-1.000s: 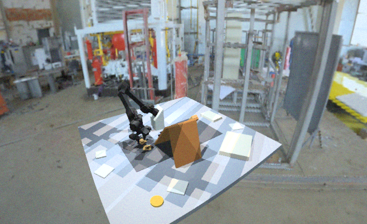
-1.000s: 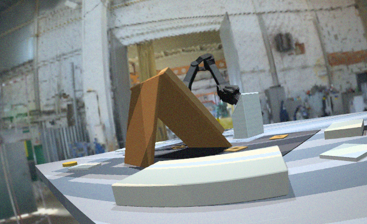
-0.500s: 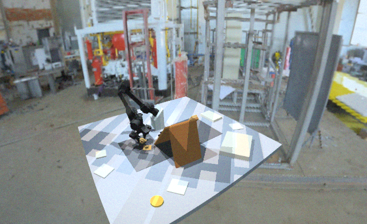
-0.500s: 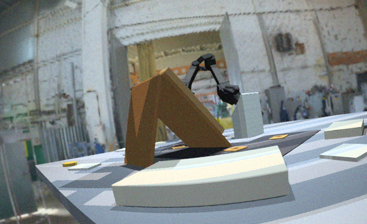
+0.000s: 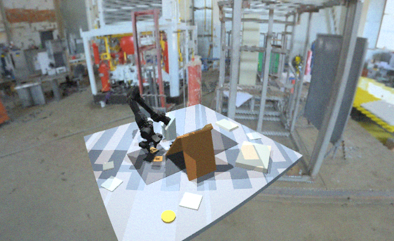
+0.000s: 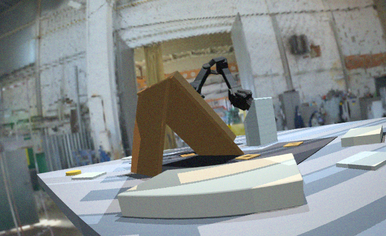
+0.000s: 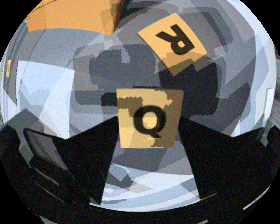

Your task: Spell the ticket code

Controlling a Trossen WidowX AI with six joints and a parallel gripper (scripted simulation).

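Observation:
My gripper (image 5: 152,149) (image 7: 149,121) is shut on the Q tile (image 7: 128,135), whose letter reads upright in the wrist view. Another tile, the R tile (image 5: 157,159) (image 7: 163,37), lies on the dark mat (image 5: 148,177) just beyond it, turned at an angle. The gripper is hidden behind the orange-brown board (image 5: 200,153) (image 6: 200,126) (image 7: 73,17) in the exterior view. Two tiles (image 6: 247,157) (image 6: 293,144) lie on the mat's other side, their letters unreadable. The rail's slots and the ticket's code cannot be made out.
A tall pale block (image 5: 170,132) (image 6: 260,123) stands behind the gripper, near the arm's base. A large cream block (image 5: 254,159) (image 6: 212,202) lies beyond the board. Flat pale pieces (image 5: 191,201) (image 5: 112,183) and a yellow disc (image 5: 168,216) (image 6: 73,172) lie around the counter.

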